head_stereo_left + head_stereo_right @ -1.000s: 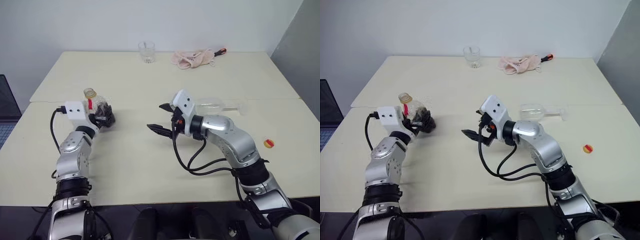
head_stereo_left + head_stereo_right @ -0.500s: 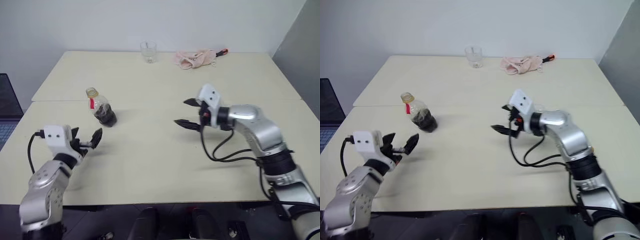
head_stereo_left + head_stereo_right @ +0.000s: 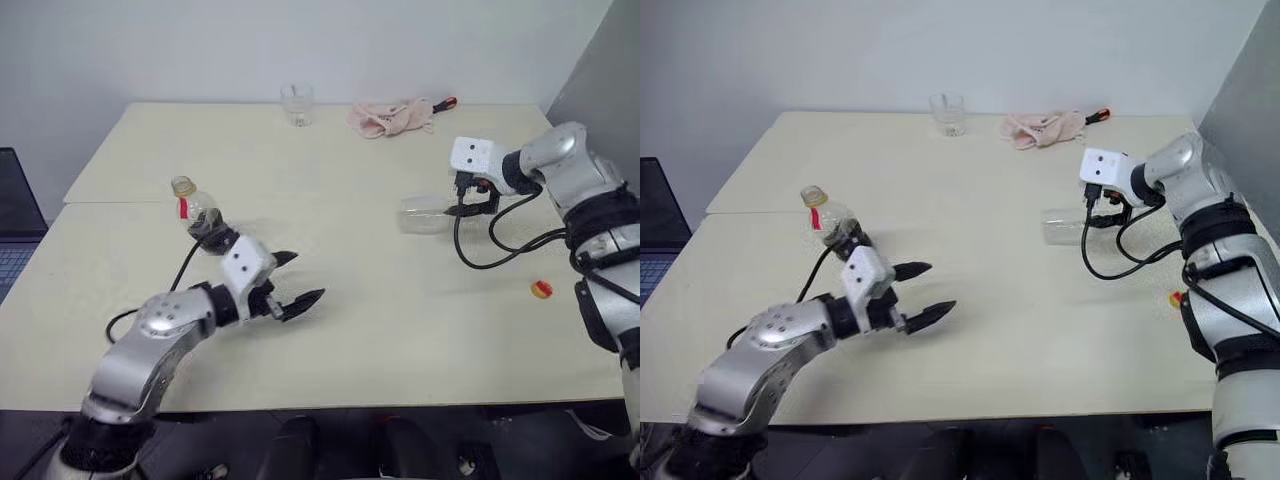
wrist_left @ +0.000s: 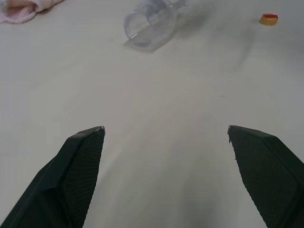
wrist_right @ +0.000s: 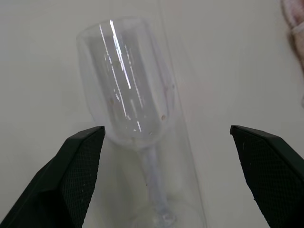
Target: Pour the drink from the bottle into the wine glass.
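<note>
Lying on its side at frame right, wine glass point(image 3: 425, 214) sits beneath spread right gripper point(image 3: 468, 205); left gripper point(image 3: 290, 279) spread, empty.

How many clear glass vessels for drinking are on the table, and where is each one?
2. The wine glass lies on its side at the table's right, below the right pincer. A short tumbler stands upright at the far edge, beside a pink cloth.

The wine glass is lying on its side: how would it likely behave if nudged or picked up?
The wine glass lies on its side on the table; its round bowl would probably roll in an arc if nudged. Its thin stem looks fragile. The smooth clear wall may be slippery between the open right end effector fingers.
</note>
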### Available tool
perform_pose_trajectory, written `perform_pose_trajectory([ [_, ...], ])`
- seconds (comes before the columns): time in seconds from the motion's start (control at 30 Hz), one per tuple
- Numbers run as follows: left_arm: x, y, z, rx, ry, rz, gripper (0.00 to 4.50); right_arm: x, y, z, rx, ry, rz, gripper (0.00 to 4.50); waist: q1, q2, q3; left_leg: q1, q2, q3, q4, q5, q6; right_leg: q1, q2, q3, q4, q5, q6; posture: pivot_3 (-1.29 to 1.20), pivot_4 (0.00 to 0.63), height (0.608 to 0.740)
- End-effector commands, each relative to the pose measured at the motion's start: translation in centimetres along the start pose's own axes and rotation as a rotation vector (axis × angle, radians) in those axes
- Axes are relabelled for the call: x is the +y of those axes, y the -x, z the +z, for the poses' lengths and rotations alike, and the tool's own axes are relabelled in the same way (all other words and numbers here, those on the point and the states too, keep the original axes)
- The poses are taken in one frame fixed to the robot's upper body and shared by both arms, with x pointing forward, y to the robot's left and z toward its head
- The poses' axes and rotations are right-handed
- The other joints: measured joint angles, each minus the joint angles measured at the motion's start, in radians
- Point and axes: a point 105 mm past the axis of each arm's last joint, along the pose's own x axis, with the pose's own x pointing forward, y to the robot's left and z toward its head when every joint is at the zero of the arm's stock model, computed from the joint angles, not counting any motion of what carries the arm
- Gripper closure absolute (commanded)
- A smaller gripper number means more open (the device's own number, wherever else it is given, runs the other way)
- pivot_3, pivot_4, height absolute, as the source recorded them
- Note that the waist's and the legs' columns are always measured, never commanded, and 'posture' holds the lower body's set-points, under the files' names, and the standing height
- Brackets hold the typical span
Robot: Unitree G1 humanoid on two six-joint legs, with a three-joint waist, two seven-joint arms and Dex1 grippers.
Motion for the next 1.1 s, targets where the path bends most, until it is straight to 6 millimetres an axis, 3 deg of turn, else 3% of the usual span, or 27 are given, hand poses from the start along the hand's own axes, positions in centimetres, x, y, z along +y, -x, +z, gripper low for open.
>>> perform_pose_trajectory([
  [0.03, 0.0, -0.4, 1.0, -0.043, -0.045, 0.004, 0.05, -0.3, 0.2, -0.5, 0.038, 0.015, 0.001, 0.00, -0.006, 0.000, 0.000, 0.000, 0.000, 0.000, 0.000, 0.000, 0.000, 0.000, 0.000, 0.000, 0.000, 0.000, 0.000, 0.00, 0.150, 0.740],
  [0.2, -0.4, 0.3, 0.0, -0.023, -0.023, 0.030, 0.05, 0.0, 0.1, -2.6, 0.143, 0.036, -0.007, 0.00, -0.009, 0.000, 0.000, 0.000, 0.000, 0.000, -0.001, 0.000, 0.000, -0.001, 0.000, 0.001, 0.002, 0.000, 0.000, 0.00, 0.150, 0.740],
  [0.53, -0.1, 0.3, -0.3, -0.020, -0.027, 0.069, 0.05, 0.2, -1.4, -2.4, 0.204, 0.072, -0.033, 0.00, -0.009, 0.000, 0.000, 0.000, -0.001, 0.000, -0.001, 0.000, 0.000, -0.004, 0.001, 0.004, 0.005, 0.000, 0.000, 0.00, 0.150, 0.740],
  [0.67, 0.0, 0.4, -0.5, -0.018, -0.024, 0.085, 0.00, 0.3, -2.0, -2.6, 0.247, 0.106, -0.046, 0.90, -0.009, 0.000, 0.000, 0.000, -0.001, 0.001, -0.001, 0.000, 0.000, -0.004, 0.001, 0.005, 0.006, 0.000, 0.000, 0.00, 0.150, 0.740],
  [0.73, -0.1, 0.4, -0.5, -0.017, -0.024, 0.088, 0.00, 0.2, -1.9, -2.9, 0.282, 0.143, -0.055, 1.63, -0.009, 0.000, 0.000, 0.000, -0.001, 0.001, -0.001, 0.000, 0.000, -0.005, 0.001, 0.005, 0.006, 0.000, 0.000, 0.00, 0.150, 0.740],
  [1.0, 0.4, 0.7, -0.8, -0.003, -0.022, 0.106, 0.00, 0.5, -2.4, -1.2, 0.210, 0.184, -0.022, 4.34, -0.009, 0.000, 0.000, 0.000, -0.001, 0.001, 0.000, 0.000, 0.000, -0.005, 0.001, 0.007, 0.006, 0.000, 0.000, 0.00, 0.150, 0.740],
  [1.1, 0.4, 0.7, -0.8, -0.002, -0.025, 0.105, 0.00, 0.8, -2.7, 0.0, 0.147, 0.186, -0.002, 4.37, -0.009, 0.000, 0.000, 0.000, -0.001, 0.001, 0.000, 0.000, 0.000, -0.005, 0.001, 0.007, 0.006, 0.000, 0.000, 0.00, 0.150, 0.740],
])
